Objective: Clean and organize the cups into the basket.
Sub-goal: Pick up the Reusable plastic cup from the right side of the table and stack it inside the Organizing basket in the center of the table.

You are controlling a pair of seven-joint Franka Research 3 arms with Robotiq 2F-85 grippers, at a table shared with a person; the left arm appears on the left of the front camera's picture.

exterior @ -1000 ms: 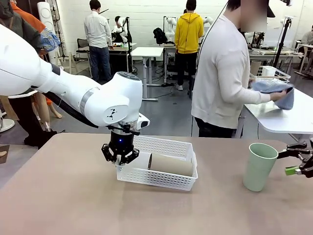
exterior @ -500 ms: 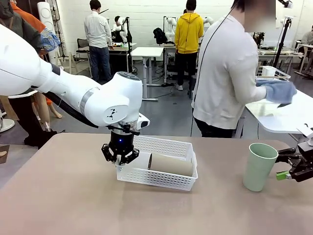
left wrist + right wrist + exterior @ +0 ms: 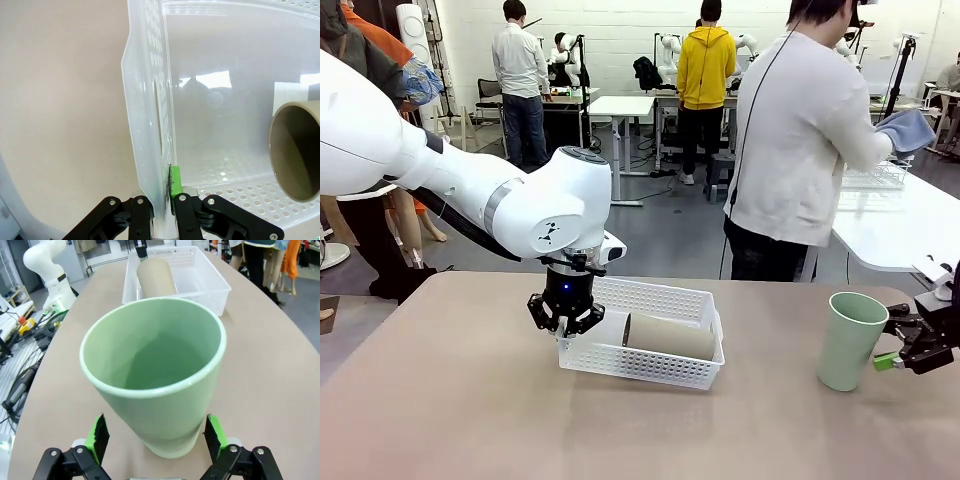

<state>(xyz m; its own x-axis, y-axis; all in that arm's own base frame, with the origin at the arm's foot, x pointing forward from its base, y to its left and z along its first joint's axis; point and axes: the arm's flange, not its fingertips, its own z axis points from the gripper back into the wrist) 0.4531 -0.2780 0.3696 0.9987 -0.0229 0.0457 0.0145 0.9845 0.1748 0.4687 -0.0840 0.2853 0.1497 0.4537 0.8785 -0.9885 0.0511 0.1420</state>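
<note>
Left gripper clenched on white basket end wall, tan cup lying inside; right gripper released, straddling upright mint-green cup

Cups, two: one tan-brown tapered matte cup, one pale mint-green tapered cup. Baskets, one: shallow white perforated plastic basket. Counters, one: taupe counter.

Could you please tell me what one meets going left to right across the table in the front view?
The left gripper → tan-brown tapered cup lying in the white lattice plastic basket → upright pale mint-green cup → right gripper.
</note>
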